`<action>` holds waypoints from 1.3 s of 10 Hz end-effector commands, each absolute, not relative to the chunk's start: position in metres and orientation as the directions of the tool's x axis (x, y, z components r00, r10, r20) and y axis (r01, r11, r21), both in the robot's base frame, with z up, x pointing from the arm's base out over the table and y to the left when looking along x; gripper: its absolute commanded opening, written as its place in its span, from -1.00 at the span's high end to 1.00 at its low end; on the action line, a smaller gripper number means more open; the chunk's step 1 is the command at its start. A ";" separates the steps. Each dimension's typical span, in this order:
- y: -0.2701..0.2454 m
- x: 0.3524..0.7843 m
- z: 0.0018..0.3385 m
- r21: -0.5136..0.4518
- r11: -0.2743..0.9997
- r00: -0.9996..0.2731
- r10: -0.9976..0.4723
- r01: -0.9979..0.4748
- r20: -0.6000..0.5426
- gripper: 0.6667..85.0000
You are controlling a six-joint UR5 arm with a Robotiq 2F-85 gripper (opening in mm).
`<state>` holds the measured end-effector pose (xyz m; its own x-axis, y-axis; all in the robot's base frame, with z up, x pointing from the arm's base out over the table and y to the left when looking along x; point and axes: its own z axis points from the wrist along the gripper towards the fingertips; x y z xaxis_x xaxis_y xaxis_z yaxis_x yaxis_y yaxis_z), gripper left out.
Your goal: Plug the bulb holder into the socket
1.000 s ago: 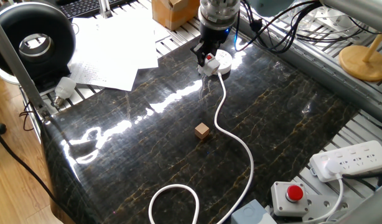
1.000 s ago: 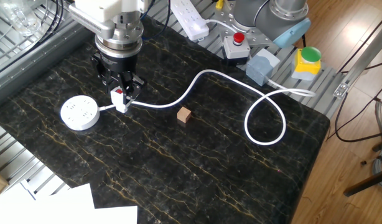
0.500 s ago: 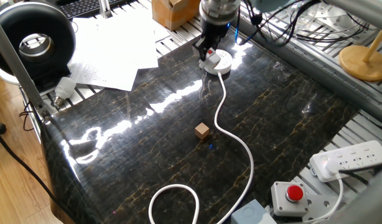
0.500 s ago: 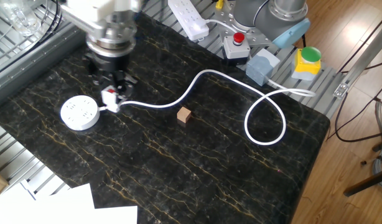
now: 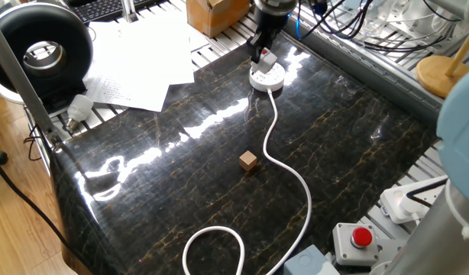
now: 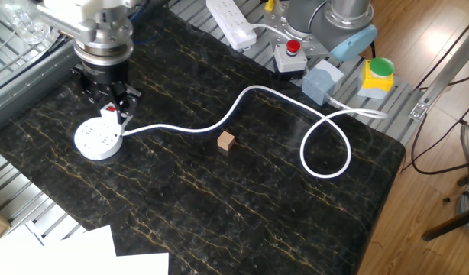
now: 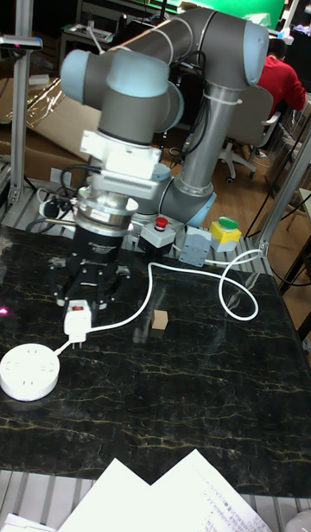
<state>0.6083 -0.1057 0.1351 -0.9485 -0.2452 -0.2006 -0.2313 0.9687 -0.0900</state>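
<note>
Near the far edge of the dark marbled tabletop, the round white puck-shaped socket lies flat with its holes facing up, its long white cord snaking across the table past a small brown wooden cube into a loop. The arm's black two-finger gripper is clamped on the small white boxy bulb holder, whose red patch shows between the fingers; its jaws stand narrow around that body. In the tall fixed view the bulb holder hangs upright with its two metal prongs pointing down, clear of the table and up and to one side of the socket, so the plug is not yet seated. The other fixed view puts the bulb holder just at the socket's rim, and one fixed view shows the gripper and the bulb holder right above the socket; whether the prongs are lined up over the holes cannot be told at this size. By my reading, the pick-up is done and the carry is nearly done: what remains is the last sideways alignment over the holes, the straight push down until the body sits flush, and letting go. A white power strip and a red-button box sit at the table's edge, well apart from the work, and white paper sheets lie beyond the other edge.
</note>
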 end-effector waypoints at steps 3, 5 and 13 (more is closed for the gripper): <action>-0.108 0.586 0.132 -0.057 0.974 -0.961 -0.226 -0.220 -0.158 0.99; -0.089 0.581 0.133 -0.075 0.981 -0.969 -0.187 -0.177 -0.161 0.99; -0.058 0.564 0.133 -0.078 0.940 -0.930 -0.340 -0.332 -0.139 0.99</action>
